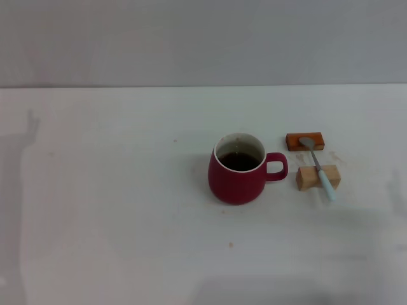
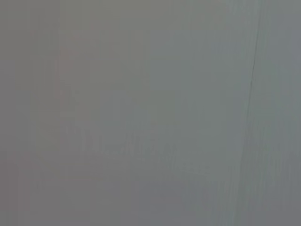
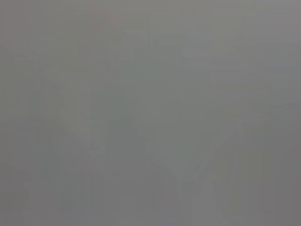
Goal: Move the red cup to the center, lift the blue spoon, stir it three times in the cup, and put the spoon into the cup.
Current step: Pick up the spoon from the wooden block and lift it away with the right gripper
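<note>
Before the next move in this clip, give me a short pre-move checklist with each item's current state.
1. Red cup upright, dark liquid inside: ok.
2. Cup handle faces the robot's right, unobstructed: ok.
3. Blue spoon bridges the orange block and wooden block, bowl on the orange one: ok.
4. Cup and spoon apart: ok.
5. Cup at centre: nearly, slightly right of it.
6. Grippers located: not ok, neither in view.

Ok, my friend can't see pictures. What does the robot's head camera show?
A red cup of dark liquid sits on a white table, handle toward the robot's right. Beside the handle, a blue spoon lies across two small blocks. No robot arms show.
</note>
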You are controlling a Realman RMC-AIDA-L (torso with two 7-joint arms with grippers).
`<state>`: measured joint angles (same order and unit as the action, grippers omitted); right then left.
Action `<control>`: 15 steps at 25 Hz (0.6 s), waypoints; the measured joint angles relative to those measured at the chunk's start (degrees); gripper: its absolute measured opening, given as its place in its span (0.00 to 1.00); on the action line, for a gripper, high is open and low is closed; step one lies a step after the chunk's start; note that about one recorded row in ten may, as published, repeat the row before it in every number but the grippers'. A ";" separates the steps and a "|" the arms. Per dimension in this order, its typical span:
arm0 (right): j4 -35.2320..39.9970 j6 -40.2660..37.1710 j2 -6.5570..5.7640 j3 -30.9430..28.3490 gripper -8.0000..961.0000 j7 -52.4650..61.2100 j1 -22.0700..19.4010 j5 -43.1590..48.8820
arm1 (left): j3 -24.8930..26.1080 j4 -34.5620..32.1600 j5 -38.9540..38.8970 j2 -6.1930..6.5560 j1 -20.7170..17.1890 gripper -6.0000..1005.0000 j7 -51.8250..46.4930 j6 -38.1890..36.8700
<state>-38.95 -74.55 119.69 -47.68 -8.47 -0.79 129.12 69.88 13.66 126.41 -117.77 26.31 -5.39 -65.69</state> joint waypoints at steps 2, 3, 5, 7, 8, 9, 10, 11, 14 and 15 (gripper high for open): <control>-0.63 -0.19 -0.21 6.62 0.75 -0.50 -0.14 -3.36 | 0.00 -0.86 0.00 0.00 0.58 0.79 0.06 0.16; -0.63 -0.19 -0.21 6.62 0.75 -0.50 -0.14 -3.36 | 0.00 -0.86 0.00 0.00 0.58 0.80 0.06 0.16; -0.63 -0.45 -0.26 10.43 0.75 -0.54 0.04 -5.23 | 0.00 -1.62 0.04 0.00 1.07 0.82 0.10 0.19; -0.55 -0.72 -0.25 13.91 0.75 -0.57 0.10 -6.18 | -0.01 -2.03 0.04 -0.01 1.27 0.84 0.12 0.21; -0.55 -0.72 -0.25 13.91 0.75 -0.57 0.10 -6.18 | -0.01 -2.03 0.04 -0.01 1.27 0.85 0.12 0.21; -0.45 -0.71 -0.23 14.90 0.75 -0.58 0.09 -6.21 | 0.00 -2.05 0.06 -0.01 1.27 0.86 0.12 0.22; -0.45 -0.71 -0.23 14.90 0.75 -0.58 0.09 -6.21 | 0.00 -2.05 0.12 0.00 1.26 0.87 0.14 0.22; -0.39 -0.61 -0.21 15.44 0.75 -0.59 0.10 -6.23 | -0.01 -2.07 0.12 0.00 1.20 0.86 0.16 0.22; 0.08 -0.55 -0.05 17.47 0.75 -0.60 0.15 -6.70 | 0.00 -2.26 0.12 0.12 0.89 0.86 0.20 -0.04; 0.08 -0.55 -0.05 17.47 0.75 -0.60 0.15 -6.70 | 0.00 -2.26 0.12 0.12 0.89 0.86 0.20 -0.04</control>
<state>-38.87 -75.10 119.63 -30.21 -9.07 -0.64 122.41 69.87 11.41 126.54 -117.65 27.20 -5.18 -65.72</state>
